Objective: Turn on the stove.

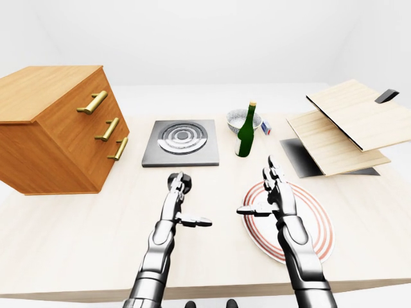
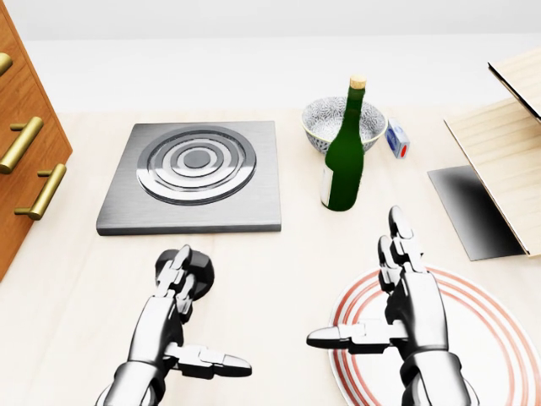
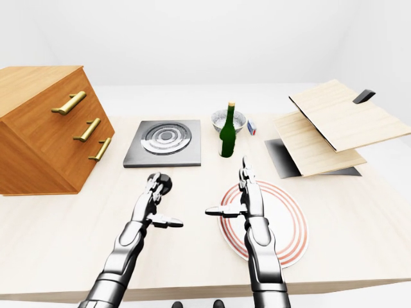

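Note:
The stove (image 2: 196,173) is a flat grey square plate with concentric silver rings, lying on the wooden table at the upper left of the head view. A small round black knob (image 2: 203,271) lies on the table just below it. My left hand (image 2: 193,300) is open, its fingers (image 2: 175,272) curled against the knob's left side and its thumb pointing right. My right hand (image 2: 365,288) is open and empty, upright over the left rim of a plate, with its thumb pointing left.
A green bottle (image 2: 344,161) stands to the right of the stove, with a patterned bowl (image 2: 325,118) above it and a small blue-and-white box (image 2: 397,138). A red-ringed plate (image 2: 490,338) lies under my right hand. A wooden drawer chest (image 1: 58,128) stands left and stacked wooden boards (image 1: 347,128) right.

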`<state>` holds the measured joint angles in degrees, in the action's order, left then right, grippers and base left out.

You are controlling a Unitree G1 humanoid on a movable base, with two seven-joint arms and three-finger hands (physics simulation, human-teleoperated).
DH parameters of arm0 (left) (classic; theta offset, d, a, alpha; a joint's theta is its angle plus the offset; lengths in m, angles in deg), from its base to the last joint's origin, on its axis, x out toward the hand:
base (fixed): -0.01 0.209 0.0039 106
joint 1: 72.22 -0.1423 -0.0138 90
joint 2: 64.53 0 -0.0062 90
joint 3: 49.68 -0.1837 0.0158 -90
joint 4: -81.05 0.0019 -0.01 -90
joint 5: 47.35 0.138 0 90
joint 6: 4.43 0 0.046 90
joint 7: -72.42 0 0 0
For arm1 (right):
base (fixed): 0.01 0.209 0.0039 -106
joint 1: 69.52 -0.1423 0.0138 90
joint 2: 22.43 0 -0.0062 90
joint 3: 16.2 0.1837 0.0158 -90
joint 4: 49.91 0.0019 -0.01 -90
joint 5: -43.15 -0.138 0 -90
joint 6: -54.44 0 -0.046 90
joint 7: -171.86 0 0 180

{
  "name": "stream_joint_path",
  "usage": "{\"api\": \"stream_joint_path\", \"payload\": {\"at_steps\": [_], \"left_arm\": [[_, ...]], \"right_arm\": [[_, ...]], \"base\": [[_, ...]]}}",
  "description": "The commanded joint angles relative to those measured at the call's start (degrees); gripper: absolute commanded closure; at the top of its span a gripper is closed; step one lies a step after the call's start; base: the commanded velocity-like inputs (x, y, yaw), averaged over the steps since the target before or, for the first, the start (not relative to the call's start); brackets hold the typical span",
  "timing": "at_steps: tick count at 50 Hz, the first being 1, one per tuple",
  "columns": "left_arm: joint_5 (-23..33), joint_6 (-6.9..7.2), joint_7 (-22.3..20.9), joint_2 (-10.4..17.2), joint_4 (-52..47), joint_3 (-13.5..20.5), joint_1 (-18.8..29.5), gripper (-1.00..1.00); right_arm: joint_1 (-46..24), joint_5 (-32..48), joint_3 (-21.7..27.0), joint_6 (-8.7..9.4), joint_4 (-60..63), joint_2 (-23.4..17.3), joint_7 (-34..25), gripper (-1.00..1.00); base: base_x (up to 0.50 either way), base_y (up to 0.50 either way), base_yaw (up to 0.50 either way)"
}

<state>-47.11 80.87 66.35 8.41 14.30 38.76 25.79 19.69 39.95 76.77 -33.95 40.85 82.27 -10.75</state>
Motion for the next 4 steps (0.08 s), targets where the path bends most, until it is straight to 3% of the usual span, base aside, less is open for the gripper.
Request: {"api": "stream_joint_path", "payload": {"at_steps": [1,4], "left_arm": [[-0.93,2.18,-1.01,-1.47,2.41,-0.89,3.92,-1.00],[-1.83,4.16,-0.60,-2.36,4.27,-0.85,7.96,-1.00]], "right_arm": [[0.12,-0.43,0.30,1.05,1.35,-0.07,0.18,-1.00],[0.16,-0.49,0.36,1.01,1.43,-0.09,0.16,-1.00]], "base": [[0.00,0.00,0.00],[0.00,0.00,0.00]]}}
